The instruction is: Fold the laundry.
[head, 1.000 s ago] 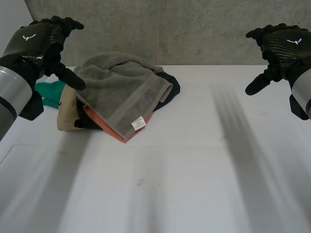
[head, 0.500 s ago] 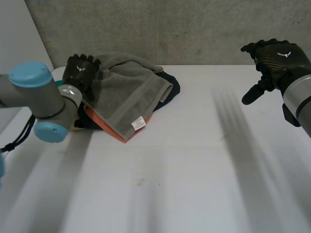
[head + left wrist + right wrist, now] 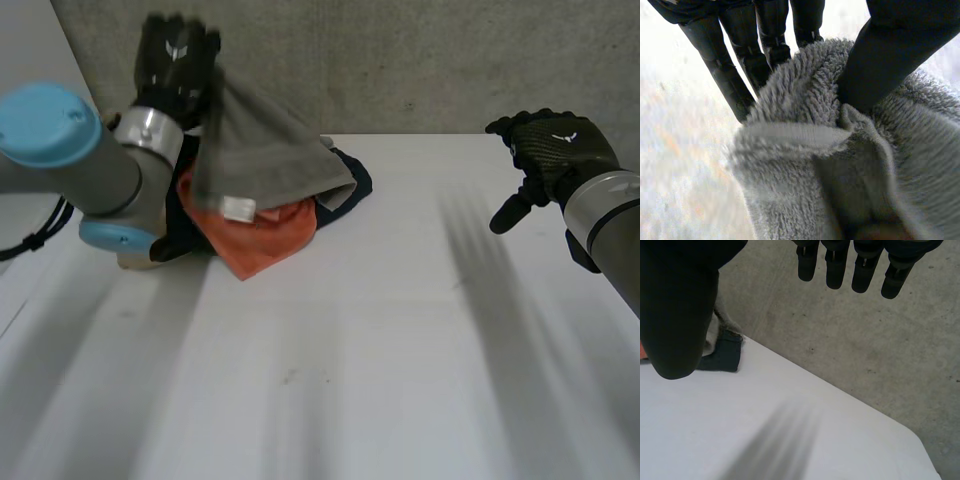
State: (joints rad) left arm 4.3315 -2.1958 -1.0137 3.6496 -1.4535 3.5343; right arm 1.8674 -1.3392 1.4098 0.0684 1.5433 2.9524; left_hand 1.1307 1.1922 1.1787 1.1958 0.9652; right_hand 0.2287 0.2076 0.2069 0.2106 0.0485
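**Item 1, my left hand** [image 3: 178, 55]. It is held up above the laundry heap at the far left of the counter [image 3: 380, 350], close to the concrete wall [image 3: 420, 60]. Its fingers [image 3: 735, 85] and thumb [image 3: 890, 55] are pinching a fold of the grey towel [image 3: 262, 150] between them. In the left wrist view the thumb presses into the terry on one side of the fold and the fingers lie on the other. A flat woven hem band [image 3: 790, 136] sits just beneath them.

**Item 2, grey towel.** Its upper end is in my left hand, clear of the heap. The rest hangs down in a slanted sheet and drapes over the other laundry. A small white label [image 3: 238, 208] hangs at its lower edge.

**Item 3, orange cloth** [image 3: 262, 238]. It lies crumpled on the counter, partly under the towel, with one corner pointing toward the near side.

**Item 4, dark blue cloth** [image 3: 350, 182]. It is at the heap's right side, under the towel and touching the orange cloth.

**Item 5, my left arm** [image 3: 70, 160]. It is grey with a light-blue cap and crosses in front of the heap's left part.

**Item 6, my right hand** [image 3: 548, 150]. It hovers over the far right of the counter, well apart from the heap. Its fingers [image 3: 840, 265] are loosely spread and relaxed, the thumb [image 3: 677, 315] stands apart from them, and they hold nothing.
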